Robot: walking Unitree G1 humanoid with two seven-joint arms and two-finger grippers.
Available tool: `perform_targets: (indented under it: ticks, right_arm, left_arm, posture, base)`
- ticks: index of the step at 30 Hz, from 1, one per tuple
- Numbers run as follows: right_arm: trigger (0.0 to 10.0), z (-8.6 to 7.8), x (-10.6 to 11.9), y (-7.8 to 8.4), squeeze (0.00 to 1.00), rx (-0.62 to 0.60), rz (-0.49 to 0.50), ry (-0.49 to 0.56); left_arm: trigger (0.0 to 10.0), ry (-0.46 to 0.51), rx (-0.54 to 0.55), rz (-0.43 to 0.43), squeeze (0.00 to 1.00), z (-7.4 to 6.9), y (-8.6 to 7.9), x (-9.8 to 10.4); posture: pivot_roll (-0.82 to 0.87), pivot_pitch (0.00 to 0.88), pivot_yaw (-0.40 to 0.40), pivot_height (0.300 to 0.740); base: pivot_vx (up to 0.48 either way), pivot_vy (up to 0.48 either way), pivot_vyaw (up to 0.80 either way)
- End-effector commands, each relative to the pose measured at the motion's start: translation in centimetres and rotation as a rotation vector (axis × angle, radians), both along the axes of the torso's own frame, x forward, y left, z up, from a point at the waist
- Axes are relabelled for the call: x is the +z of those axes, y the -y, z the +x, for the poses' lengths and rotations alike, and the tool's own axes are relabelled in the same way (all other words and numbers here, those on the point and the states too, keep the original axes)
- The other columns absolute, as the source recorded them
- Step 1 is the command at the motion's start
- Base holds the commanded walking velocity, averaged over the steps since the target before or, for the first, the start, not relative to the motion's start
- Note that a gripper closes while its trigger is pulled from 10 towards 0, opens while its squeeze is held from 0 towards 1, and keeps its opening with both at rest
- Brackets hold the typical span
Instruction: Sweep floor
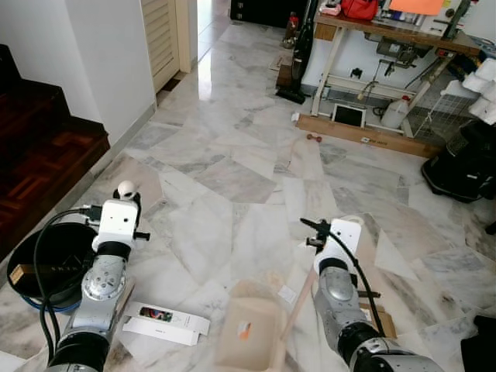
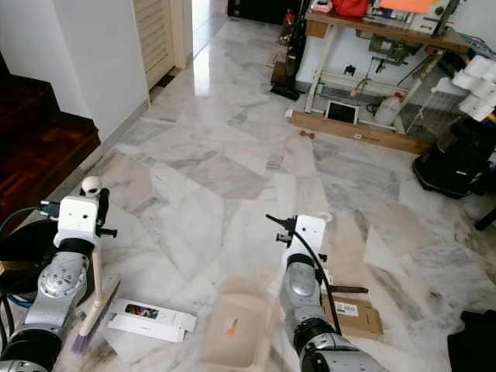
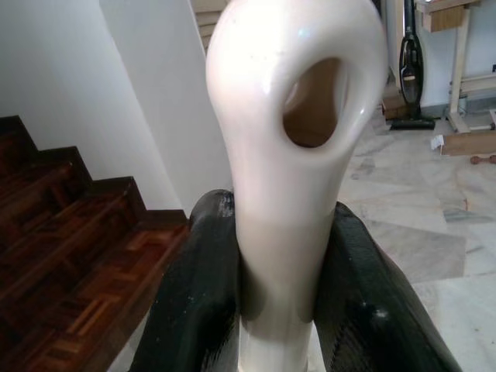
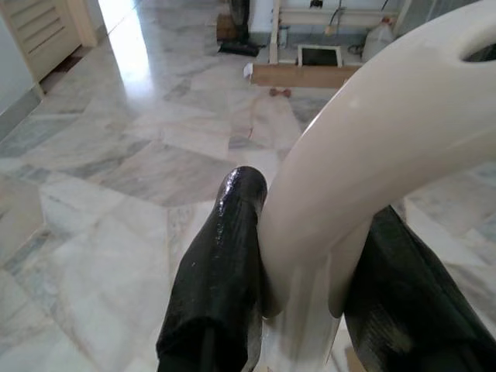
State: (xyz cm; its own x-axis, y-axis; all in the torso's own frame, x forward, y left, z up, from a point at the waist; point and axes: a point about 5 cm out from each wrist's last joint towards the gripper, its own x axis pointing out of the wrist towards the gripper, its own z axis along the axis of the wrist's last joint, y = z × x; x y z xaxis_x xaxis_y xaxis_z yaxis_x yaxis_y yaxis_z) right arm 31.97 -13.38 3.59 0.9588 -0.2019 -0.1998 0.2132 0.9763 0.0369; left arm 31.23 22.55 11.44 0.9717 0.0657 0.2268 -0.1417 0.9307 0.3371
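Both pincers clenched on sweeping tools, marble floor [image 1: 232, 178].
L pincer [image 3: 271, 256] grasping broom handle [image 3: 287, 155]; R pincer [image 4: 310, 271] grasping dustpan handle [image 4: 372, 155]; dustpan [image 2: 232, 329] at 6 o'clock.

A dustpan [image 1: 248, 333] lies between my arms — a flat box [image 2: 149, 318] left of it, workbench [image 1: 387, 35] far ahead.

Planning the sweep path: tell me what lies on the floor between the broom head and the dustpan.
A flat white box lies between the broom head and the dustpan, seen in the right eye view.

a home: marble floor [image 1: 232, 155], wooden stairs [image 1: 39, 147], cluttered workbench [image 1: 387, 35], upright vacuum [image 1: 298, 54] against the wall.
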Motion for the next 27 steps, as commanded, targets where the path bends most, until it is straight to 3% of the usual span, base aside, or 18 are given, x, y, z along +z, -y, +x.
perform_targets:
  ticks: [1,9,17,21,27]
  right_arm:
    - [10.0,0.1,0.2,0.5,0.00,-0.004,-0.014,0.011]
    - [10.0,0.1,0.2,0.3,0.00,0.012,-0.015,0.012]
    - [10.0,-0.2,-0.2,0.5,0.00,0.023,-0.062,-0.009]
    - [10.0,-0.1,-0.3,0.5,0.00,0.026,-0.066,-0.016]
    - [10.0,-0.3,-0.4,0.6,0.00,0.027,-0.071,-0.023]
  left_arm:
    - [10.0,0.069,-0.002,-0.010,0.00,0.2,0.2,1.3]
    - [10.0,0.062,0.027,-0.053,0.00,0.2,-0.5,1.1]
    - [10.0,0.081,0.061,-0.015,0.00,0.0,-1.8,1.7]
    - [10.0,0.067,0.057,0.022,0.00,0.0,-1.9,1.6]
    - [10.0,0.026,0.021,0.010,0.00,0.1,-1.1,0.8]
  posture:
    - [0.10,0.053,-0.142,0.740]
    - [0.10,0.046,-0.141,0.740]
    - [0.10,0.050,-0.147,0.740]
    - [0.10,0.057,-0.149,0.740]
    - [0.09,0.065,-0.152,0.740]
  base:
    - [0.000,0.000,0.00]
    - [0.000,0.000,0.00]
    - [0.000,0.000,0.00]
    - [0.000,0.000,0.00]
    - [0.000,0.000,0.00]
